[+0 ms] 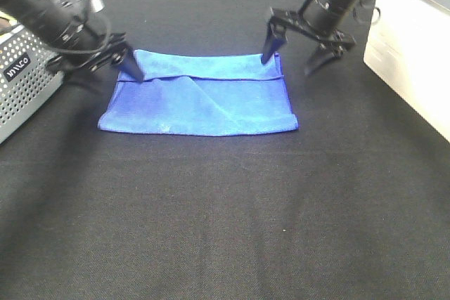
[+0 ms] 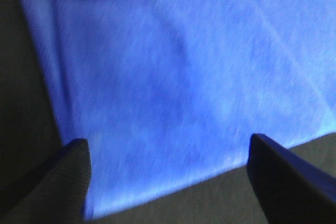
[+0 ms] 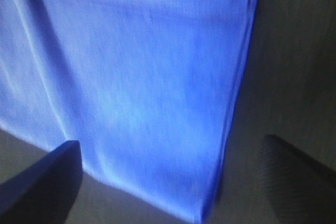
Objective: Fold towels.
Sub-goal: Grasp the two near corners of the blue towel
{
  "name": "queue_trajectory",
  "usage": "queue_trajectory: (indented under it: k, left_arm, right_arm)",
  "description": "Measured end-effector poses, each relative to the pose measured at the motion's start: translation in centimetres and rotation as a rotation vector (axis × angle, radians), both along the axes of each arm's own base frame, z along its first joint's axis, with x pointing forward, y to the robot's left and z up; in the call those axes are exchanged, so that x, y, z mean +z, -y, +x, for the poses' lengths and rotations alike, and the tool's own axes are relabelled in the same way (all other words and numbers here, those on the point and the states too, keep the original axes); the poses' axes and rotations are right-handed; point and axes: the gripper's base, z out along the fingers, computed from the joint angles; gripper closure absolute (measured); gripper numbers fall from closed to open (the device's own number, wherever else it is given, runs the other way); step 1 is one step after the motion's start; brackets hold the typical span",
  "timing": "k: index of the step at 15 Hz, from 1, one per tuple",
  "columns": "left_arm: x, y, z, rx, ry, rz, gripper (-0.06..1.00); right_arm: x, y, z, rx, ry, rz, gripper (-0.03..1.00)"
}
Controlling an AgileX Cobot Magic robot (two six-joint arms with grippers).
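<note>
A: Status?
B: One royal-blue rectangular microfibre towel [image 1: 200,100] lying flat mid black bench [image 1: 225,216], far edge folded over.
A: Jaws?
B: left gripper [image 2: 168,142], right gripper [image 1: 288,64]: both jaws spread wide, empty, at the far corners.

High camera looking down across table [image 1: 225,230], wrist cameras close over towel [image 2: 184,77], shared by all views

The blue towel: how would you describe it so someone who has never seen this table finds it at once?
On the wide black table, look toward the far middle, between the left gripper and the right gripper. The towel lies flat there, a bright blue rectangle with a diagonal crease, unlike the boxy perforated grey basket to its left.
</note>
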Motion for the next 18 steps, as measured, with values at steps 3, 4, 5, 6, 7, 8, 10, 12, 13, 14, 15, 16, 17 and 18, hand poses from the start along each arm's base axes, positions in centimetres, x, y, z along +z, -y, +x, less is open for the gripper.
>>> queue_trajectory:
  k: [3,4,5,6,7,8,10,12,13,14,15,16,17,18]
  left_arm:
    - [-1.0,-0.9,-3.7,0.041,-0.032,0.044,0.17]
    - [-1.5,-1.0,-4.4,0.037,-0.051,0.051,0.17]
    - [-1.9,-1.0,-4.7,0.032,-0.061,0.054,0.17]
    - [-1.9,-1.0,-4.7,0.031,-0.056,0.057,0.17]
    - [-1.8,-1.0,-4.6,0.036,-0.046,0.059,0.17]
    - [-1.8,-1.1,-4.5,0.041,-0.034,0.062,0.17]
    - [-1.7,-1.3,-3.9,0.071,0.021,0.076,0.17]
    - [-2.4,-1.3,-3.4,0.083,0.034,0.083,0.17]
    - [-3.1,-1.3,-3.0,0.080,0.021,0.082,0.17]
    - [-3.9,-1.2,-2.6,0.076,-0.002,0.077,0.17]
    - [-4.7,-1.0,-2.3,0.072,-0.023,0.068,0.17]
    - [-4.7,-1.0,-2.3,0.072,-0.023,0.068,0.17]
    - [-5.1,-0.9,-2.1,0.073,-0.032,0.059,0.19]
    - [-5.1,-0.7,-1.8,0.071,-0.032,0.053,0.22]
  right_arm:
    - [-1.3,0.6,-3.5,0.010,-0.124,-0.026,0.14]
    - [-1.5,0.8,-4.3,-0.007,-0.123,-0.024,0.14]
    - [-1.7,0.9,-5.4,-0.028,-0.109,-0.011,0.14]
    - [-2.3,0.9,-6.4,-0.034,-0.097,0.014,0.14]
    - [-3.0,0.9,-6.8,-0.036,-0.099,0.028,0.14]
    - [-3.8,1.0,-7.1,-0.039,-0.091,0.025,0.14]
    - [-4.4,1.1,-6.9,-0.049,-0.048,0.015,0.14]
    - [-4.7,1.1,-6.4,-0.067,0.012,0.019,0.15]
    - [-5.2,1.1,-6.2,-0.072,0.008,0.019,0.15]
    - [-6.2,1.1,-6.2,-0.072,-0.003,0.014,0.19]
    - [-6.5,1.1,-5.9,-0.077,-0.004,0.025,0.24]
    - [-6.5,1.1,-5.9,-0.077,-0.004,0.025,0.24]
    - [-6.9,0.9,-5.8,-0.073,-0.004,0.039,0.29]
    - [-7.2,0.8,-5.7,-0.075,-0.005,0.054,0.36]
